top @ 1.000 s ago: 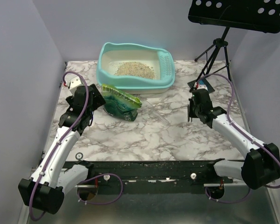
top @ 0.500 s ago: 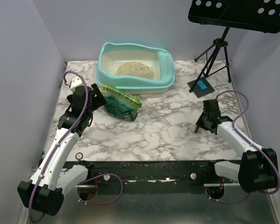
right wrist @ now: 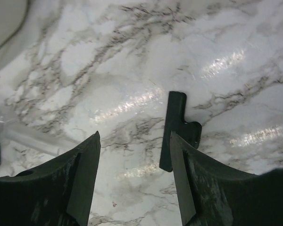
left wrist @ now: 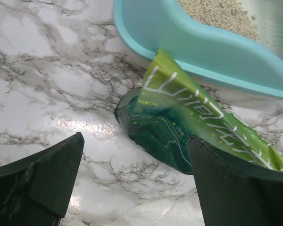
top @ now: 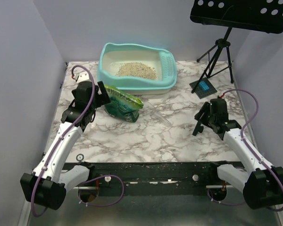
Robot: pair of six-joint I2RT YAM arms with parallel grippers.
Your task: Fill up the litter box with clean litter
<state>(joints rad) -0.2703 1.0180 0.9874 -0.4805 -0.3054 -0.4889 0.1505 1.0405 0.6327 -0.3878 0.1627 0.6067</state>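
Litter box (top: 132,85) sits at the far middle of the marble table (top: 146,136) in the top view, with a mound of tan litter (top: 136,69) on its cream floor and a slotted step built into its right end. The green pouch (top: 122,102) lies flat just in front of the box, its upper edge against the near wall. The left gripper (top: 101,94) is at the pouch's left end, jaws apart and holding nothing. The right gripper (top: 200,123) hangs low over bare marble on the right, well apart from the pouch. A clear strip (top: 158,114) lies between them. A music stand (top: 240,15) rises at the far right, with a small blue card (top: 203,87) near its feet.

In the left wrist view the left gripper (left wrist: 136,141) is spread wide. The pouch (left wrist: 179,127) lies beyond the fingertips, crumpled, its light green top touching the box wall (left wrist: 203,44); litter (left wrist: 212,12) shows inside.

In the right wrist view the right gripper (right wrist: 134,141) is spread too, nothing between the fingers. A small black piece (right wrist: 177,125) lies on the marble just past the right finger, and the clear strip (right wrist: 28,137) lies at the left.
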